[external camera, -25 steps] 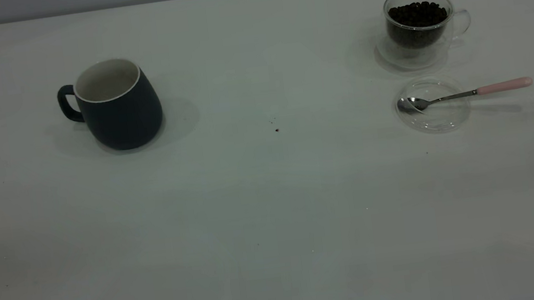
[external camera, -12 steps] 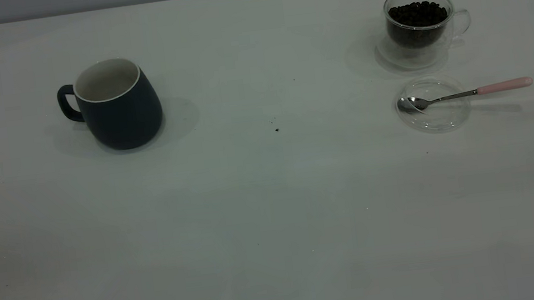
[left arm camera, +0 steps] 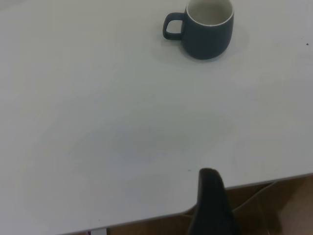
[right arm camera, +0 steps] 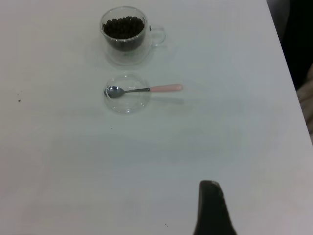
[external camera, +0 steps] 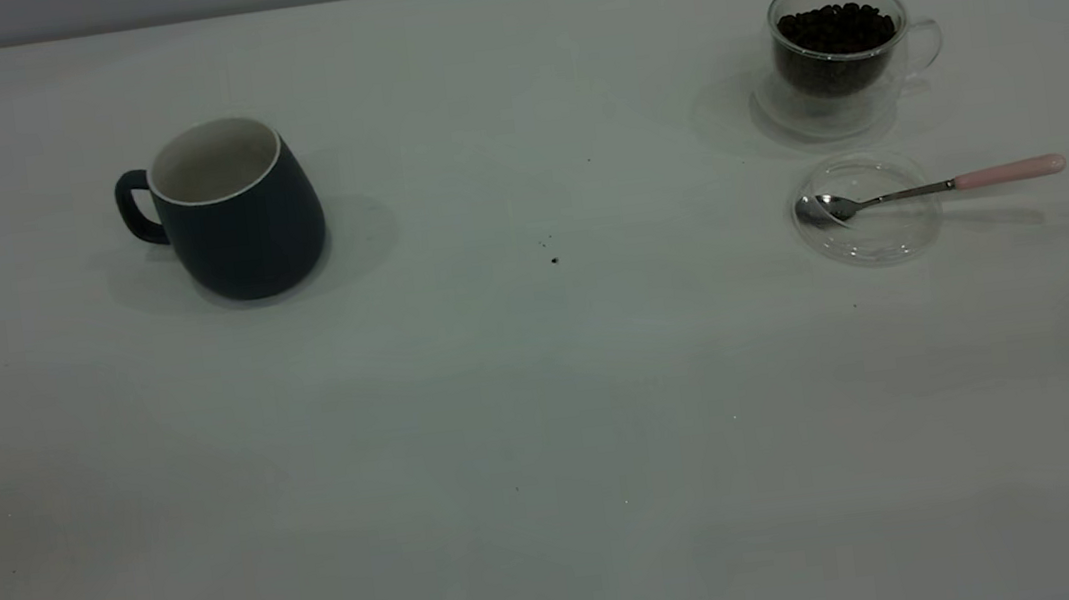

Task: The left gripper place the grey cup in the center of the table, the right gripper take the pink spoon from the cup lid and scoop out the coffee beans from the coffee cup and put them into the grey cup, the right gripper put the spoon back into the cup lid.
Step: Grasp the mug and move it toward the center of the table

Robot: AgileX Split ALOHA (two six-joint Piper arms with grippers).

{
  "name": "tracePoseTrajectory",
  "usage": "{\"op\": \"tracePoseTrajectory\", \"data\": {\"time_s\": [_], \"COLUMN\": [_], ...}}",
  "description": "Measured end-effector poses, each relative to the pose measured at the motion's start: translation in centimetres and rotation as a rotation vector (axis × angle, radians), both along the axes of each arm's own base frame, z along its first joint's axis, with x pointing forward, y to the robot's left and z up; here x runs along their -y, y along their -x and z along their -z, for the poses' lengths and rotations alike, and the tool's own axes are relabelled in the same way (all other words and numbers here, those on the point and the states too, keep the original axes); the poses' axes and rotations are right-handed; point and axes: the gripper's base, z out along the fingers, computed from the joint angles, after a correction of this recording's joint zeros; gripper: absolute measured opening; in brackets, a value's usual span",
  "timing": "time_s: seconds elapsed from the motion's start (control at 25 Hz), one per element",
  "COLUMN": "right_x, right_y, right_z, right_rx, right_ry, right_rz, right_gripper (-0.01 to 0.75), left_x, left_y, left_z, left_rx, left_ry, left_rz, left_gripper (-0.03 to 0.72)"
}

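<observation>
The grey cup (external camera: pixel 232 209) stands upright and empty on the left of the table (external camera: pixel 548 419), handle to the left; it also shows in the left wrist view (left arm camera: pixel 208 27). The coffee cup (external camera: pixel 842 43), full of coffee beans (external camera: pixel 836 29), stands at the far right. The cup lid (external camera: pixel 868 207) lies just in front of it, with the pink spoon (external camera: pixel 934 187) resting in it, bowl inside and pink handle pointing right. My left gripper (left arm camera: pixel 211 196) hangs far back from the grey cup, over the near table edge. My right gripper (right arm camera: pixel 210 205) is well short of the lid.
A few tiny dark specks (external camera: pixel 554 259) lie near the table's middle. The table's right edge (right arm camera: pixel 286 73) runs close to the glass cup and spoon. The near edge (left arm camera: pixel 244 183) shows in the left wrist view.
</observation>
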Motion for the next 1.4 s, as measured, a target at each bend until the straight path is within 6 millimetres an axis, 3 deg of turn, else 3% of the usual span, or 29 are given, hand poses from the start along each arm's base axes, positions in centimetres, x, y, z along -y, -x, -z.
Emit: {"op": "tracePoseTrajectory", "data": {"time_s": [0.4, 0.52, 0.84, 1.16, 1.4], "right_x": [0.0, 0.0, 0.0, 0.0, 0.0], "right_y": [0.0, 0.0, 0.0, 0.0, 0.0], "right_z": [0.0, 0.0, 0.0, 0.0, 0.0], "right_rx": [0.0, 0.0, 0.0, 0.0, 0.0], "right_ry": [0.0, 0.0, 0.0, 0.0, 0.0], "right_rz": [0.0, 0.0, 0.0, 0.0, 0.0], "right_gripper": [0.538, 0.538, 0.538, 0.538, 0.538], "left_x": [0.0, 0.0, 0.0, -0.1, -0.2], "left_y": [-0.1, -1.7, -11.3, -21.1, -30.1], "left_z": [-0.4, -0.8, -1.6, -1.0, 0.0], "left_rx": [-0.009, -0.08, -0.183, -0.285, -0.304], "left_ry": [0.054, 0.076, 0.065, -0.055, -0.073], "left_rz": [-0.044, -0.073, -0.088, -0.016, -0.027], "left_gripper": [0.567, 0.567, 0.567, 0.567, 0.567]}}
